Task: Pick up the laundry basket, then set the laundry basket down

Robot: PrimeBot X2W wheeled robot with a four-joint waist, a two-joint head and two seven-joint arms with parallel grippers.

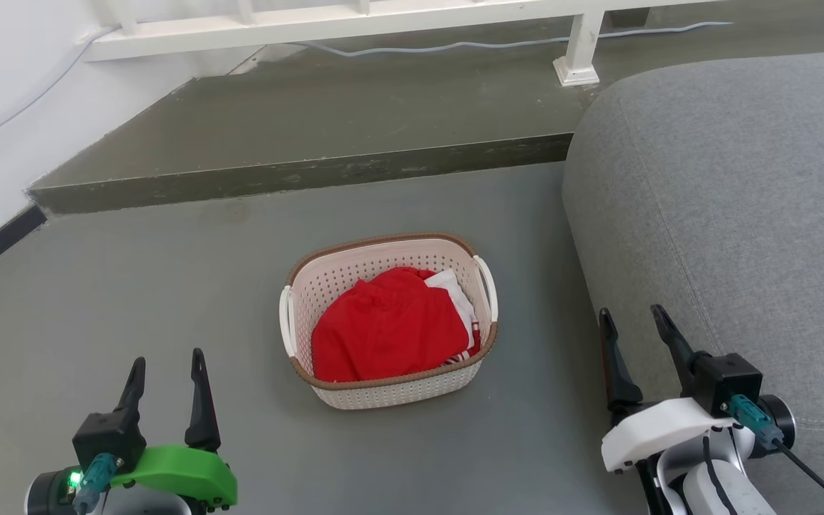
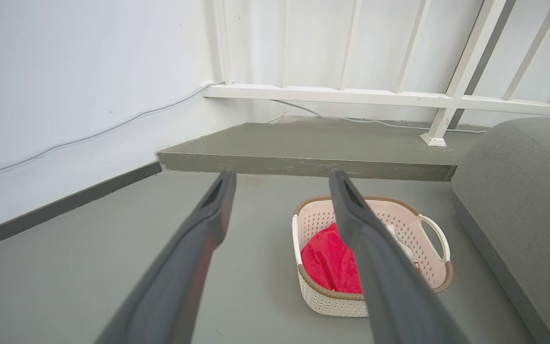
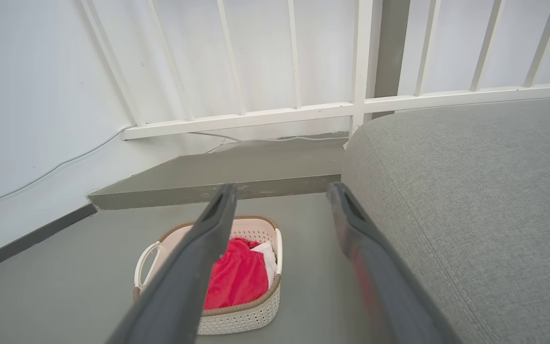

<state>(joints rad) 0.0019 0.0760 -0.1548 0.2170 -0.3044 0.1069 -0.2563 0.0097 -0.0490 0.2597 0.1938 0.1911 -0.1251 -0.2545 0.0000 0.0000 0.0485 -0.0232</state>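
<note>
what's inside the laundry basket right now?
The laundry basket holds a bunched red cloth, with a white cloth showing at its right edge. They cover the basket's floor, so anything beneath them cannot be seen.

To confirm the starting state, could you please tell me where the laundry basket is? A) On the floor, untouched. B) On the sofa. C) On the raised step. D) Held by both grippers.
A: the laundry basket rests on the floor, the left gripper and right gripper clear of it, jaws open.
</note>
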